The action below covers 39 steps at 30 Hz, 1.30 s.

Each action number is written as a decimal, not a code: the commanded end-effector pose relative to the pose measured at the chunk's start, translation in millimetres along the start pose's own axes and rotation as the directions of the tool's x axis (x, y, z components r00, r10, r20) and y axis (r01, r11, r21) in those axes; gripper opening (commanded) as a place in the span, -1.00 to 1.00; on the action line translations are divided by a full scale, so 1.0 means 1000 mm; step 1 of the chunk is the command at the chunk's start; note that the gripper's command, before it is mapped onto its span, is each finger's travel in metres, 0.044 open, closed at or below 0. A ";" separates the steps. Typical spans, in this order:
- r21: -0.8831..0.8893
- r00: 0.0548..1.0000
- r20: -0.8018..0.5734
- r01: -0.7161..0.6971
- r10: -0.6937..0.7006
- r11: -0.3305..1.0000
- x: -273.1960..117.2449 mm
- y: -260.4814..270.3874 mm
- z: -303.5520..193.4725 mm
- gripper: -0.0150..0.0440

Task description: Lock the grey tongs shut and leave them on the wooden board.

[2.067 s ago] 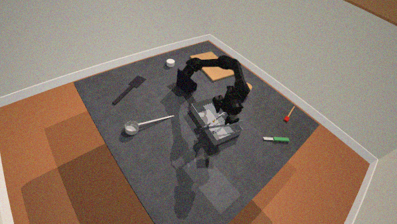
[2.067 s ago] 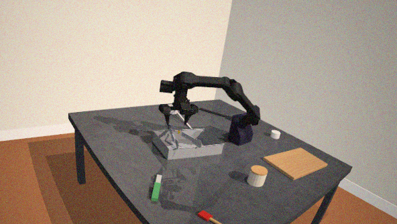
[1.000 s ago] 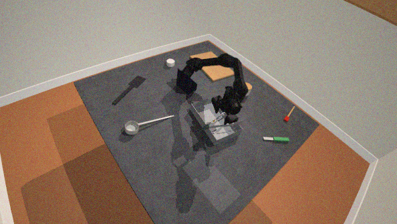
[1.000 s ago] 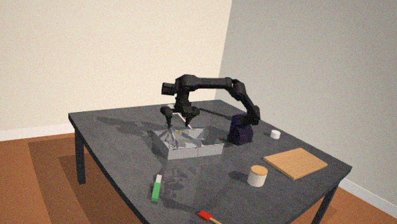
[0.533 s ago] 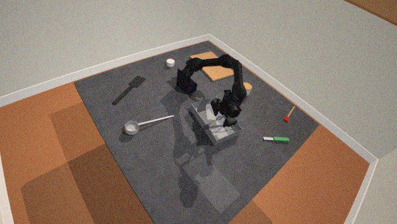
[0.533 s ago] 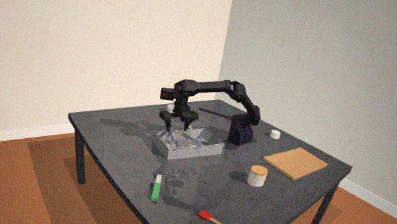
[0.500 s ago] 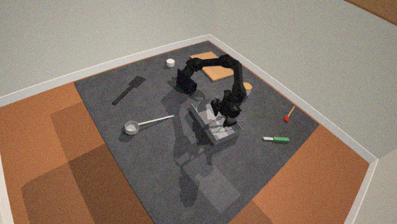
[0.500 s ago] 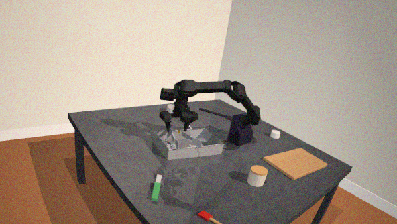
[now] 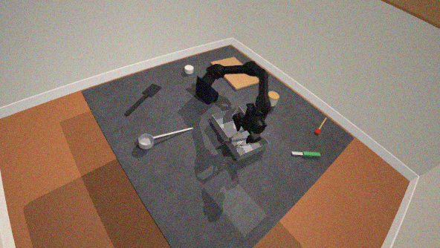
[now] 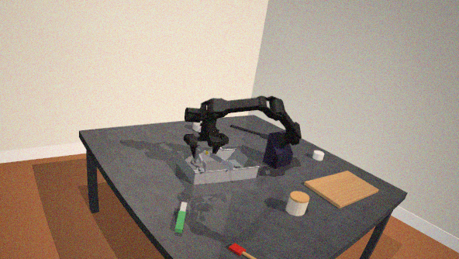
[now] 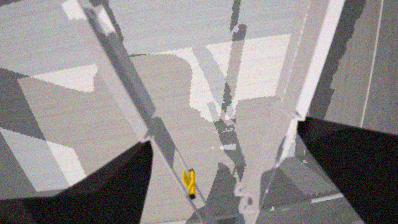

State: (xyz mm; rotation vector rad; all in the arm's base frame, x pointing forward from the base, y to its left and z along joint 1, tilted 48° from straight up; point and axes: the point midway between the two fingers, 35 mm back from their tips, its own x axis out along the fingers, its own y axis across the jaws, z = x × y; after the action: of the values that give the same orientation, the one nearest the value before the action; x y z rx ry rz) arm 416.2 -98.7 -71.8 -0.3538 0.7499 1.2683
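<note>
1. Spanning most of both outer views, a dark grey table (image 9: 163, 186) (image 10: 132, 163) (image 11: 390, 90).
2. Reaching out over it, one black arm (image 9: 263, 85) (image 10: 240, 105), bent down at the wrist.
3. Sitting beneath that wrist, an open roasting tin (image 9: 253, 154) (image 10: 225, 176) (image 11: 50, 110).
4. Lying well apart from the tin, nearer the arm's base, the wooden board (image 9: 243, 82) (image 10: 341, 188), awaiting the tongs.
5. Lying open across the tin, directly below the wrist, the grey tongs (image 9: 241, 142) (image 10: 221, 160) (image 11: 127, 100); legs converging toward the wrist view's lower edge, spreading toward its top.
6. Straddling those legs, the gripper (image 9: 245, 134) (image 10: 205, 156) (image 11: 225, 135), fingers wide apart, clamping nothing. Closing line apparently crossing the tongs' long axis, so well suited to squeezing both legs inward. Contact at the fingertips impossible to confirm; probably needing a secure grip, then tips turned upward before the locking squeeze.
7. Showing beside one leg, a small yellow marking (image 9: 238, 134) (image 10: 207, 153) (image 11: 189, 183), purpose unclear.
</note>
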 end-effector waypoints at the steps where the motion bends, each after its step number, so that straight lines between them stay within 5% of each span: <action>1: 0.002 1.000 0.005 0.000 0.000 1.000 0.006 0.001 0.001 1.00; 19: 0.002 1.000 0.009 -0.002 0.002 1.000 0.033 0.004 0.002 1.00; 23: -0.001 1.000 0.004 -0.003 0.003 1.000 0.030 0.004 0.001 0.64; 39: -0.001 1.000 0.004 -0.003 0.003 1.000 0.030 0.004 0.001 0.28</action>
State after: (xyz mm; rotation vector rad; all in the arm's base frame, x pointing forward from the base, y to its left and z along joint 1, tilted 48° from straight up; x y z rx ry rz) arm 416.3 -75.3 -91.0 -0.3501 0.7475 1.2706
